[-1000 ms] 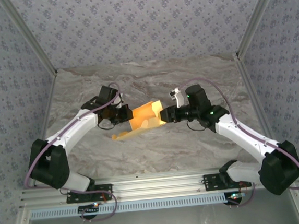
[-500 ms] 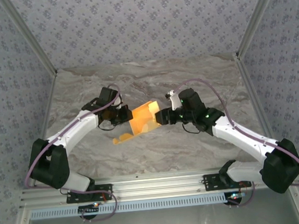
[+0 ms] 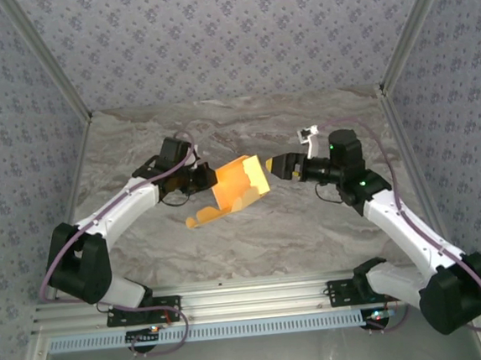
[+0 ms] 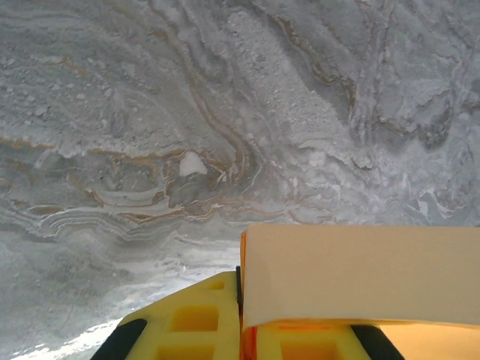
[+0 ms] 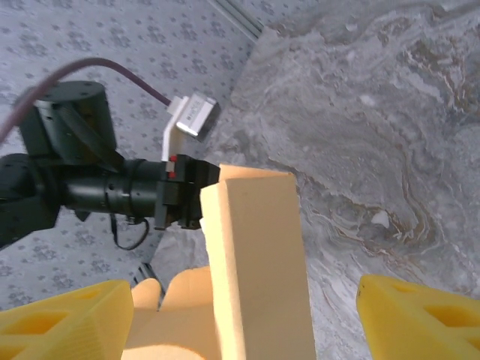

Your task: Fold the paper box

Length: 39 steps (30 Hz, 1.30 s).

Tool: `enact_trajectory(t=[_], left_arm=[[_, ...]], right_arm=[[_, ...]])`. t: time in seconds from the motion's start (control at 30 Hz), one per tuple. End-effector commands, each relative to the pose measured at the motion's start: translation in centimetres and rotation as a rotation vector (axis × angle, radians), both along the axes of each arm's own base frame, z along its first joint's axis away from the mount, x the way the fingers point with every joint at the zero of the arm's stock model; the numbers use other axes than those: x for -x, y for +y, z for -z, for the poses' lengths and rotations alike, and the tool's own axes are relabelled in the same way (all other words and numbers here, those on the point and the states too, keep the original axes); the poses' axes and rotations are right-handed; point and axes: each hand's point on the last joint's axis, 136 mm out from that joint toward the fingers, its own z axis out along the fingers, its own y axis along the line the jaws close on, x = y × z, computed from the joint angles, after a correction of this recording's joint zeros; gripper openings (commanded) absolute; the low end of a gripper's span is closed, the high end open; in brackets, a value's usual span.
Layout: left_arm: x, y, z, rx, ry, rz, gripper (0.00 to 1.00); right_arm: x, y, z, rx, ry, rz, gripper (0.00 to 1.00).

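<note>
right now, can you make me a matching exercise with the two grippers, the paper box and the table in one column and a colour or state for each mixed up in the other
Things:
1. left gripper
2. right gripper
3. paper box
4. table

Colour or state:
a. open, fingers spread wide
b. grey marbled surface
c. shut on the edge of the card
d. yellow-orange, partly folded

Pairs: 1-c, 2-a, 3-d, 4-b
</note>
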Motion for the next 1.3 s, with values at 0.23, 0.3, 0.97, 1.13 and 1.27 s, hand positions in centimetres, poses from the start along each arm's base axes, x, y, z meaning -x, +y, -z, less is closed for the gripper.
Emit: enact_trajectory(t=[0.23, 0.3, 0.97, 1.13, 1.27], left_arm=[[0.5, -2.1, -3.5, 0.079, -0.104, 0.108, 0.01], [0.8, -2.4, -3.3, 0.072, -0.098, 0.124, 0.01], [0.5, -2.8, -2.7, 0.029, -0.095, 0.094, 0.01], [-0.1, -2.0, -2.0, -0.014, -0.098, 0.053, 0.01], [-0.4, -1.8, -2.0, -0.015, -0.117, 0.04, 0.01]], right_arm=[[1.3, -0.5, 1.9, 0.075, 0.072, -0.084, 0.64], [1.6, 0.3, 2.3, 0.096, 0.071, -0.105, 0.62], [2.1, 5.1, 5.5, 0.309, 0.039, -0.154, 0.66], [2.2, 5.2, 5.9, 0.335, 0.039, -0.173, 0.64], [2.2, 4.9, 6.1, 0.352, 0.026, -0.177, 0.63]])
